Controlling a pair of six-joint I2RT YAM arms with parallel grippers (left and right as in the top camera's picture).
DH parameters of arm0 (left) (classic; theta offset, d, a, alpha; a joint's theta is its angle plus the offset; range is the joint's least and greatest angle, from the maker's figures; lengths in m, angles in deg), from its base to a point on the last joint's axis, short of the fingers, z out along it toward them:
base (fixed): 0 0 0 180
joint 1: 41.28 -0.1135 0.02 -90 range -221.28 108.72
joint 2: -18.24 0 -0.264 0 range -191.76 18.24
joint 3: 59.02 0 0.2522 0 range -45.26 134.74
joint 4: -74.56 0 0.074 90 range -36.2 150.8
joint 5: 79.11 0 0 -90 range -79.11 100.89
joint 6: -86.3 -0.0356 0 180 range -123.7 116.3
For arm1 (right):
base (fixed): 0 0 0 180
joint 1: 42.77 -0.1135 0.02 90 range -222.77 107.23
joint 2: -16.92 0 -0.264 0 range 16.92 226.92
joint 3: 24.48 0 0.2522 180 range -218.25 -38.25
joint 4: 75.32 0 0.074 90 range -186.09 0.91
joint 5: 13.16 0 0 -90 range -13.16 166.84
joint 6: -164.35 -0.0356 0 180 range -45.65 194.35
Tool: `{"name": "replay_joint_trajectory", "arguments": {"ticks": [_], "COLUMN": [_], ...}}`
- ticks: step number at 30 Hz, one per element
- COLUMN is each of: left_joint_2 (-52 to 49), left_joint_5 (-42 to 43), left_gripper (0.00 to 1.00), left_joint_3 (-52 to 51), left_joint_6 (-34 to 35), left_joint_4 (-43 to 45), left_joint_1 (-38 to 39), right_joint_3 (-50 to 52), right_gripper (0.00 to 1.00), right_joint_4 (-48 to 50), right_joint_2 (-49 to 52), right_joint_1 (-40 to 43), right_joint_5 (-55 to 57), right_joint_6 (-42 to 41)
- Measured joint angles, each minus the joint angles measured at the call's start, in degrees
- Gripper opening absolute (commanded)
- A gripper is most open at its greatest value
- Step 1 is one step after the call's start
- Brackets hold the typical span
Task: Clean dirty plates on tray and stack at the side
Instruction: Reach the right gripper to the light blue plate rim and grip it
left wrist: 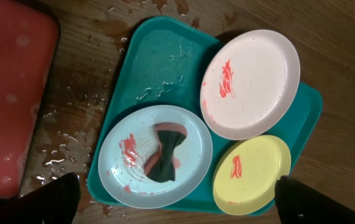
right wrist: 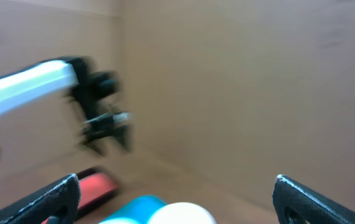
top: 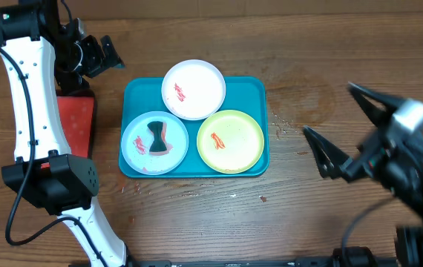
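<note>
While smeared plates (top: 194,90) are sitting on the tray (top: 254,87), left gripper (top: 113,52) and right gripper (top: 326,107) are hanging spread, empty; wiping seemingly unstarted, next needing sponge (top: 156,137) grabbed.

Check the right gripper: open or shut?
Open. Overhead, the right gripper has its two dark fingers spread wide apart with nothing between them. Its wrist view shows the same empty gap.

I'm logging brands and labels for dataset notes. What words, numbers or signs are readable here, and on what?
None can be read. The white plate, light blue plate, yellow-green plate, teal tray and red tray show no print; the red marks on the plates are smears, not writing. The right wrist view is too blurred to tell.
</note>
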Motion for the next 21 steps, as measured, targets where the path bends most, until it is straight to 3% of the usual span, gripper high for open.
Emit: {"name": "replay_joint_trajectory", "arguments": {"ticks": [4,8,13,17,21], "left_joint_2": [0.00,0.00,0.00,0.02,0.00], "left_joint_5": [-0.04,-0.04,-0.04,-0.07,-0.07], "left_gripper": [1.00,1.00,1.00,1.00,1.00], "left_joint_3": [0.00,0.00,0.00,0.00,0.00], "left_joint_6": [0.00,-0.02,-0.02,-0.02,-0.02], "left_joint_4": [-0.02,-0.20,-0.22,-0.22,-0.24], "left_joint_1": [0.00,0.00,0.00,0.00,0.00], "right_joint_3": [-0.52,-1.27,-8.85,-19.39,-26.84], "right_gripper": [1.00,1.00,0.99,1.00,1.00], "right_joint_4": [16.50,19.08,-0.37,-21.22,-26.12], "right_joint_2": [11.91,20.68,32.24,42.07,49.68], "right_joint_1": [0.02,-0.68,-6.27,-14.88,-24.41], "right_joint_5": [-11.45,-15.23,-10.69,4.74,21.55], "right_joint_6": [-11.43,-21.59,-25.11,-23.41,-22.53]}}
